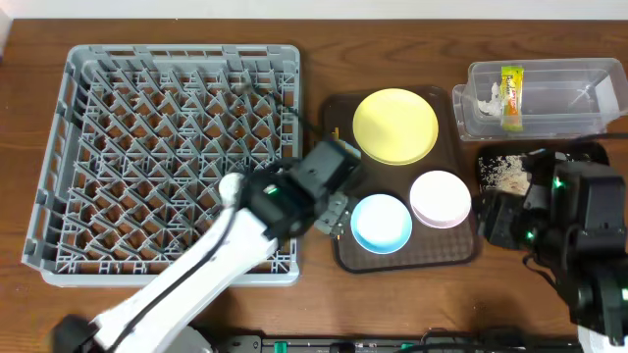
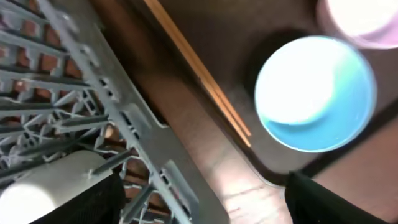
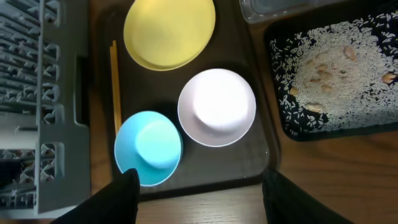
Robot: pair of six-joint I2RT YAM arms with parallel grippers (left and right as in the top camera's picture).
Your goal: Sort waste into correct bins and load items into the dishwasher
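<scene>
Left gripper: fingers spread wide, nothing between them. It hangs over the gap between the dish rack and the brown serving tray.

Right gripper: also wide, empty, above the serving tray's near edge. From overhead it's hard to pick out of the dark arm.

- On the serving tray: yellow plate, light blue bowl, white bowl, all apart.
- The chopsticks lie along the tray's rack-side edge. The left arm mostly covers them from overhead.
- The clear tub holds the snack wrapper and the tissue.
- The black tray holds the rice scraps. From overhead, the right arm hides its near half.
- A white rounded thing sits at the rack's edge. It's probably the small white cup, but it's blurred and cut off by the frame and the finger.
- The rest of the rack looks bare, though the left arm hides its near corner.
</scene>
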